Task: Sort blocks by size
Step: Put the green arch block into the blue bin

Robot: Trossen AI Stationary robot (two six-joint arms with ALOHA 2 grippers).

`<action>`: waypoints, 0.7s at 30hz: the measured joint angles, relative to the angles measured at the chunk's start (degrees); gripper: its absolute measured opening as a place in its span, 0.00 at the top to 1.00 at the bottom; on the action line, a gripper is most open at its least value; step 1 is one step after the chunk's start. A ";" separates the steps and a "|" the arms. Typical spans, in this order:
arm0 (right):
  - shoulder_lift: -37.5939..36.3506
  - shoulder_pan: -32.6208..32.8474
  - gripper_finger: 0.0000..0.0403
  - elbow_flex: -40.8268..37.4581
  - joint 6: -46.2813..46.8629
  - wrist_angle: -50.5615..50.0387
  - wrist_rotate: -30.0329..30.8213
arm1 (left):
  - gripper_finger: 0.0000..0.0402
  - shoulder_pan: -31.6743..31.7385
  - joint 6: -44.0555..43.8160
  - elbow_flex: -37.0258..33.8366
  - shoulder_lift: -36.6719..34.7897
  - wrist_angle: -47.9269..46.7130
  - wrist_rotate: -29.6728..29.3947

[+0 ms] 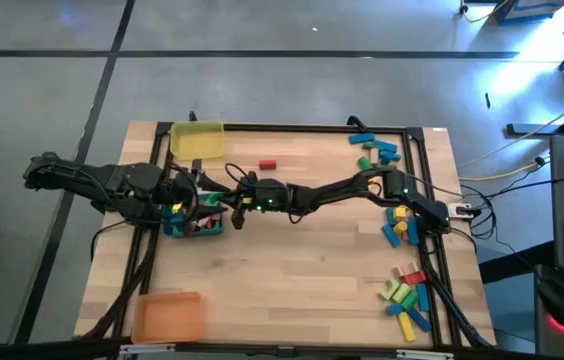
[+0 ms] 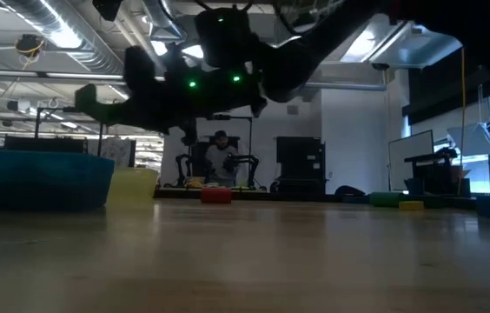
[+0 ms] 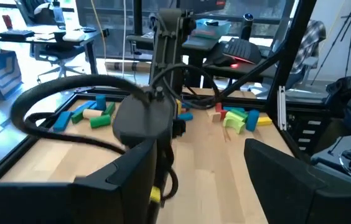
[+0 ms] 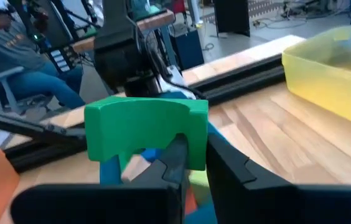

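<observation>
The right gripper point(image 4: 191, 165) was pinched shut on a green block point(image 4: 145, 130) above the blue tray point(image 1: 200, 222), the left gripper point(image 3: 216, 168) waited wide open and empty beside it, and most blocks point(image 1: 404, 295) lay unsorted along the table's point(image 1: 302, 280) right edge.

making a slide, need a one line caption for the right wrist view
Right gripper, jaws shut on a green arch block, holds it above the blue tray, yellow tray beyond.

Two dark jointed arms; looping black cables; small green lights; blunt dark fingers point(image 4: 175, 163)
</observation>
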 joint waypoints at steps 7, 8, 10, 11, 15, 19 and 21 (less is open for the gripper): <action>4.65 0.01 0.88 7.00 0.02 -0.88 0.01 | 0.43 0.00 -0.02 0.00 -0.17 -0.04 0.00; 5.00 0.01 0.88 7.71 0.01 -1.40 0.03 | 0.43 0.00 -0.02 0.00 -0.17 -0.03 0.00; 6.06 0.01 0.88 9.36 0.00 -1.86 0.10 | 0.43 0.00 -0.02 0.00 -0.17 0.04 0.00; 6.57 0.01 0.88 10.07 -0.04 -1.94 0.21 | 0.43 0.00 -0.02 0.00 -0.17 0.08 0.00; 8.65 0.01 0.88 13.12 -0.90 -1.96 0.25 | 0.43 0.00 -0.31 0.00 -0.17 0.48 0.00; 10.34 0.01 0.88 14.72 -1.44 -1.96 0.49 | 0.43 0.00 -0.45 0.00 -0.17 0.36 0.00; 10.55 0.01 0.88 14.72 -1.48 -2.41 1.43 | 0.43 0.00 -0.48 0.00 -0.17 0.36 0.00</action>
